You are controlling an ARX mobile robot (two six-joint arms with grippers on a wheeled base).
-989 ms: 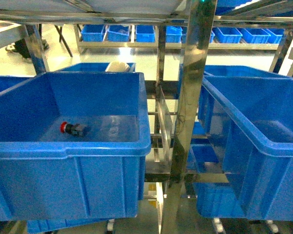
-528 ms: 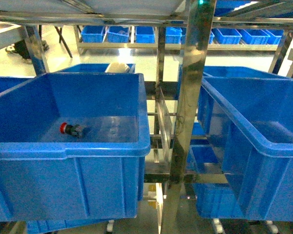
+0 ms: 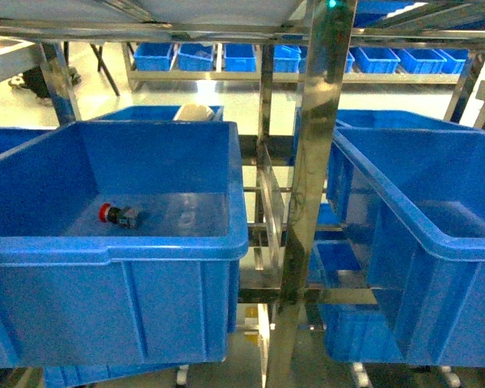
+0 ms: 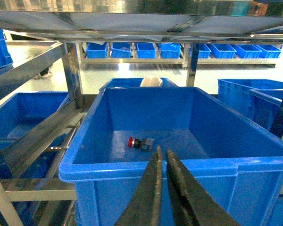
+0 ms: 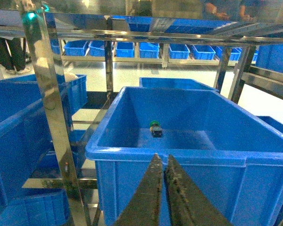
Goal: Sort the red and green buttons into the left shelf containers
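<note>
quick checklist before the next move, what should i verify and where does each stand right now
1. Red button inside the left bin: ok, it lies on its side on the floor.
2. Green button inside the right bin: ok in the right wrist view; the head view does not show it.
3. Left gripper free: ok, shut with nothing between the fingers, outside the near rim.
4. Right gripper free: ok, shut and empty, outside the near rim.
5. Buttons in separate bins: ok.
6. Both bins on the left shelf: cannot tell, a steel post stands between them.
</note>
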